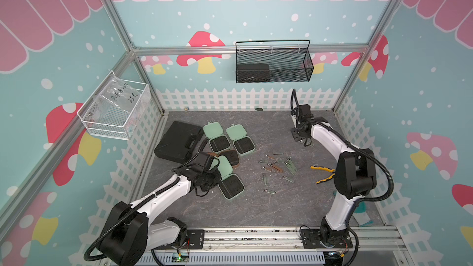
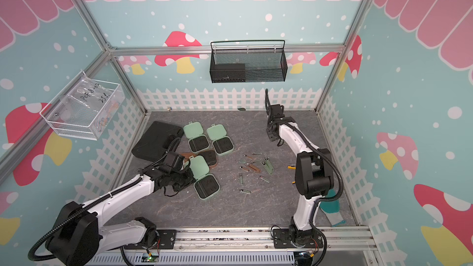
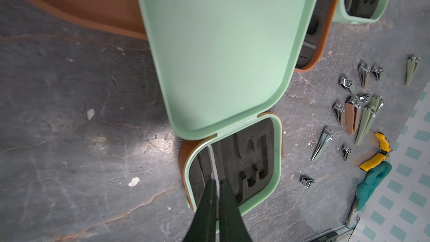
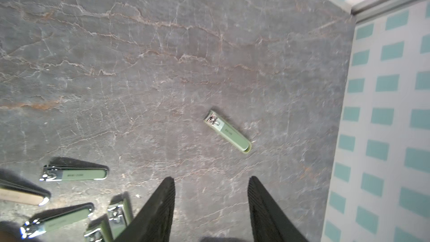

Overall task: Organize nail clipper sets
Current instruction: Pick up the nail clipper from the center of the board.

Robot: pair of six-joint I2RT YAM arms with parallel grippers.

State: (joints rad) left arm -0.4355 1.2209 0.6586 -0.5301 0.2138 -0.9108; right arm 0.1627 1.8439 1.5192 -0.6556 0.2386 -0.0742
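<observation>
Nearest the lens, your left arm (image 1: 158, 195) reaches in over the mat (image 1: 256, 205), so start there and read across. Beyond it lies one big black case (image 1: 179, 140), shut and pushed to the left edge, apparently no part of the sorting. Next come four small cases, three mint and one brown. All lie open with lids flat, so the black slotted inserts face up for loading. A back pair of mint cases (image 1: 220, 144) sits side by side, the brown case (image 1: 231, 156) lies in front of them, and the third mint case (image 1: 230, 186) is closest to you. Your left gripper (image 3: 216, 181) is down in that one, jaws pinched almost together on a thin pale strip (image 3: 212, 159), probably a file, lined up along a slot. Mid-mat, within reach of both arms, the loose clippers (image 1: 275, 167) are scattered. I count about eleven, though overlaps make that unsure. One pair of yellow-handled pliers (image 1: 322, 174) lies further right. Your right gripper (image 4: 211, 179) hangs empty, jaws spread wide, and one more green clipper (image 4: 228, 131) lies flat just ahead of it, a stance that suits a pick.
</observation>
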